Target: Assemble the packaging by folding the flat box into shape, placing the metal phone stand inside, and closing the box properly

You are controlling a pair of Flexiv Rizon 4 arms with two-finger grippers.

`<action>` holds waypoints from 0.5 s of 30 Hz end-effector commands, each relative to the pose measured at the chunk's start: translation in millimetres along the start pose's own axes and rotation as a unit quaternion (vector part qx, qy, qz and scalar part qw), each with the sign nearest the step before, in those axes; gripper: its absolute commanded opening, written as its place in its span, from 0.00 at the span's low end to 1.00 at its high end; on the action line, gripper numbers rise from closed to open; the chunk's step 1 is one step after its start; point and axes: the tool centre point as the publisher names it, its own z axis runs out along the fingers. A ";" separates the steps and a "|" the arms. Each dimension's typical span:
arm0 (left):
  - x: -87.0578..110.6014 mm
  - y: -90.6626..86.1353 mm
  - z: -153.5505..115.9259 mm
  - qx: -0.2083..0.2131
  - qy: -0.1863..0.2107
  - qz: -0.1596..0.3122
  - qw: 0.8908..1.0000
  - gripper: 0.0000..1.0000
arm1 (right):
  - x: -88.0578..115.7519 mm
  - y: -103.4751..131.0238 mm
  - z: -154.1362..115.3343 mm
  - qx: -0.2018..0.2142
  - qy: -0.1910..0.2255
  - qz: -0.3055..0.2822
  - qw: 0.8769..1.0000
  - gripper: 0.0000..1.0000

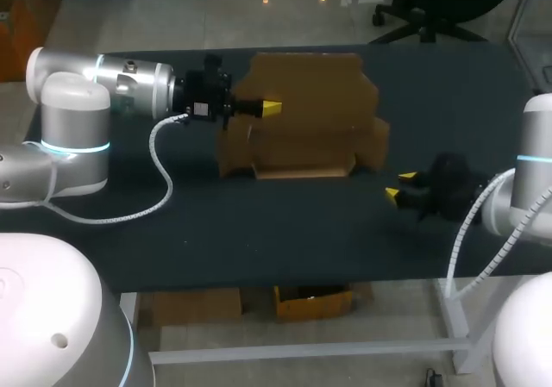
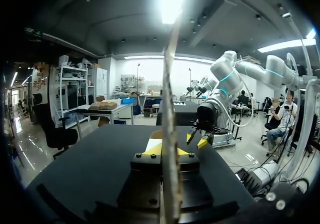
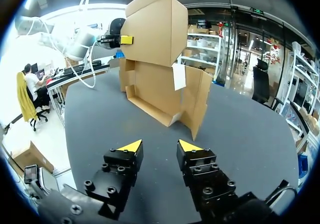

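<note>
roughly in the middle of the dark table [image 1: 259,232], towards its far side, sits the half-folded cardboard box [image 1: 302,146]. its long axis runs left to right across the table. the low tray part lies on the near side with short walls standing up, and the open side of that tray faces up and towards the near edge. the tall lid panel [image 1: 310,81] rises from the far side, standing nearly upright.

the left arm comes in from the left, and the left gripper [image 1: 269,107] is clamped on the left edge of the lid panel. in the left wrist view the cardboard runs edge-on between the two yellow tips, which press it from both sides. from the right wrist view the same grip shows high on the panel's edge, above the tray.

the right gripper [image 1: 399,185] is low over the table, to the right of the box and a little nearer than it. it is near the box without touching it. its fingers are spread apart with nothing between them, and they point left towards the box's right end.
</note>
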 end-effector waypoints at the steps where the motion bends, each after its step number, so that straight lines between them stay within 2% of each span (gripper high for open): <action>1: -0.6 5.5 -1.6 -0.001 0.001 0.000 1.000 0.00 | -4.0 -0.9 -4.2 -0.011 0.000 -0.005 1.000 0.35; 9: -0.6 5.5 -1.6 -0.001 0.001 0.000 1.000 0.00 | -23.7 -6.6 -20.4 -0.013 -0.014 -0.010 1.000 0.40; 15: -0.6 5.5 -1.6 -0.001 0.001 0.000 1.000 0.00 | -39.6 -5.8 -6.7 -0.018 -0.004 -0.009 1.000 0.42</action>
